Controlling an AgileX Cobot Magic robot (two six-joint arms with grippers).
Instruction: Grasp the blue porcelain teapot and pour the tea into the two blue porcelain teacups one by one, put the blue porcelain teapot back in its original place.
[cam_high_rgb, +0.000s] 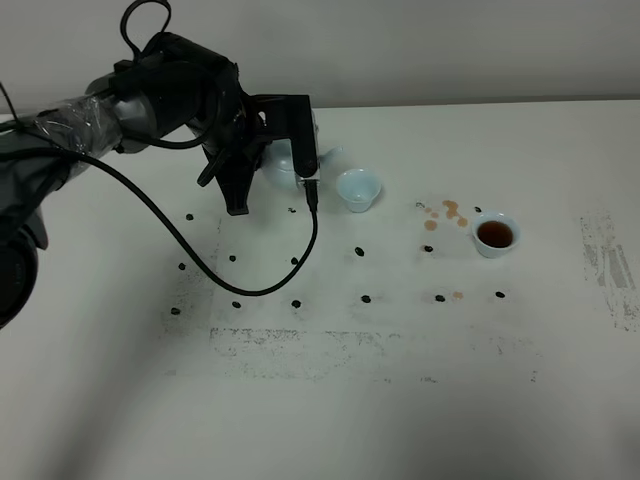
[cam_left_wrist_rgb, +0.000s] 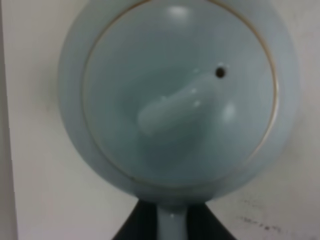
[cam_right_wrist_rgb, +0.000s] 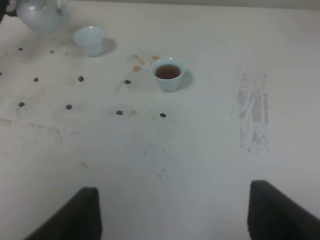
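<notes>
At the back left of the matte white table (cam_high_rgb: 330, 420), the left gripper (cam_left_wrist_rgb: 172, 227) is pressing its dark fingers (cam_left_wrist_rgb: 132, 231) tightly together on the slim loop handle (cam_left_wrist_rgb: 172, 216) of the blue porcelain teapot (cam_left_wrist_rgb: 72, 105). The pot is showing a round, glossy, pale-blue body, a domed lid (cam_left_wrist_rgb: 240, 130) with a blurred knob (cam_left_wrist_rgb: 165, 112), and a small vent hole (cam_left_wrist_rgb: 220, 72). I cannot tell whether its base is touching the table. Its short spout (cam_high_rgb: 331, 153) is pointing toward the empty teacup (cam_high_rgb: 358, 188), a small smooth bowl sitting just beside it. Farther right, well apart, the filled teacup (cam_high_rgb: 495, 234) is holding brown tea, with brown tea stains (cam_high_rgb: 446, 210) lying between the two cups. Dark dots (cam_high_rgb: 365, 298) are speckling the scuffed surface. The right gripper (cam_right_wrist_rgb: 175, 220) is hovering over bare table with its jaws wide apart, gripping nothing.
</notes>
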